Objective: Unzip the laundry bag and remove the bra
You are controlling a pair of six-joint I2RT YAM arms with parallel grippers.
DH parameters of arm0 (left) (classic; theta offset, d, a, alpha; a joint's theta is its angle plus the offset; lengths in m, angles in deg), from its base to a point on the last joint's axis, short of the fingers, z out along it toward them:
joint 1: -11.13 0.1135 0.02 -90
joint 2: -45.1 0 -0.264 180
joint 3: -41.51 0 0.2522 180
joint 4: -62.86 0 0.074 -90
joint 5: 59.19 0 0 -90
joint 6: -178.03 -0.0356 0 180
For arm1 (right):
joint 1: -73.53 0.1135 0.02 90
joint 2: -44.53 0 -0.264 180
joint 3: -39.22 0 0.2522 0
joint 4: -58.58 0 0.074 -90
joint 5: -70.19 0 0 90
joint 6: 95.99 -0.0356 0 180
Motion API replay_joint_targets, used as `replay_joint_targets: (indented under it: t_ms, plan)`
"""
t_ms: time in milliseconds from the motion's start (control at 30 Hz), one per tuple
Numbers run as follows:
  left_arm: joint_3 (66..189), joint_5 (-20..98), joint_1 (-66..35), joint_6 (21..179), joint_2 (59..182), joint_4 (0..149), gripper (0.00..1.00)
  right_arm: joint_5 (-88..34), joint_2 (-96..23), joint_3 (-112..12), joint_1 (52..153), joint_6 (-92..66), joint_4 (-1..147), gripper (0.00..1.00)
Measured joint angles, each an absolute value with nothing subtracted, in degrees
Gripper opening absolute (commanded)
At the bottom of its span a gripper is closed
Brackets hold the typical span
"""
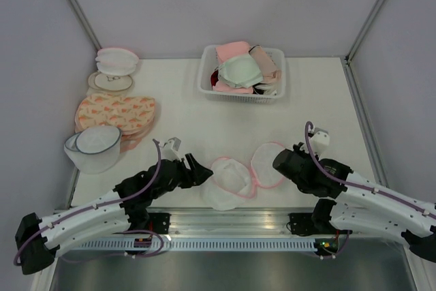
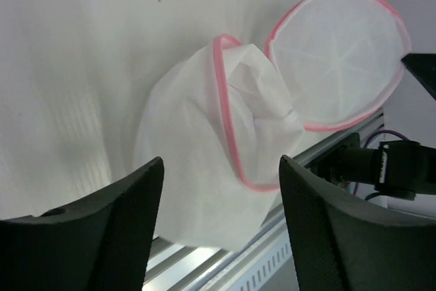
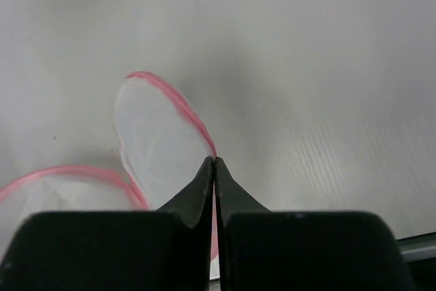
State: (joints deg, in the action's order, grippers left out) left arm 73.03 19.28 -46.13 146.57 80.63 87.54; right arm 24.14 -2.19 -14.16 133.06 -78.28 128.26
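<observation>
The laundry bag [image 1: 230,176] lies unzipped at the table's near edge, its two pink-rimmed white mesh halves spread side by side. The left half [image 2: 184,141] sags over the front edge. Pale, almost white crumpled fabric [image 2: 255,90] sits inside its rim and looks like the bra. My left gripper [image 1: 201,172] is open and empty just left of this half, a finger on either side of it in the left wrist view [image 2: 219,165]. My right gripper [image 1: 278,161] is shut on the pink rim of the right half [image 3: 160,134], as the right wrist view [image 3: 215,161] shows.
A white basket [image 1: 204,88] of pink, beige and mint bras stands at the back centre. Flat orange-patterned bags [image 1: 116,112], a blue-rimmed mesh dome [image 1: 95,146] and more domes [image 1: 116,59] line the left side. The metal front rail [image 1: 231,226] runs under the bag.
</observation>
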Motion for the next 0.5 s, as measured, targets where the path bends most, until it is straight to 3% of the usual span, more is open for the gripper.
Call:
replay_joint_targets:
  t_ms: [133,333,500]
  plan:
    - [74.15,19.32,-46.13,146.46,78.4,87.98,0.91,32.66,-6.25,-24.54,133.06,-77.69,135.91,0.0]
    - [74.83,18.91,-46.13,146.48,73.75,90.58,0.94,42.72,-13.22,-38.03,133.02,-71.18,142.23,0.0]
    - [74.83,18.73,-46.13,146.62,69.11,93.31,0.95,40.84,-22.23,-39.21,132.95,-57.26,132.39,0.0]
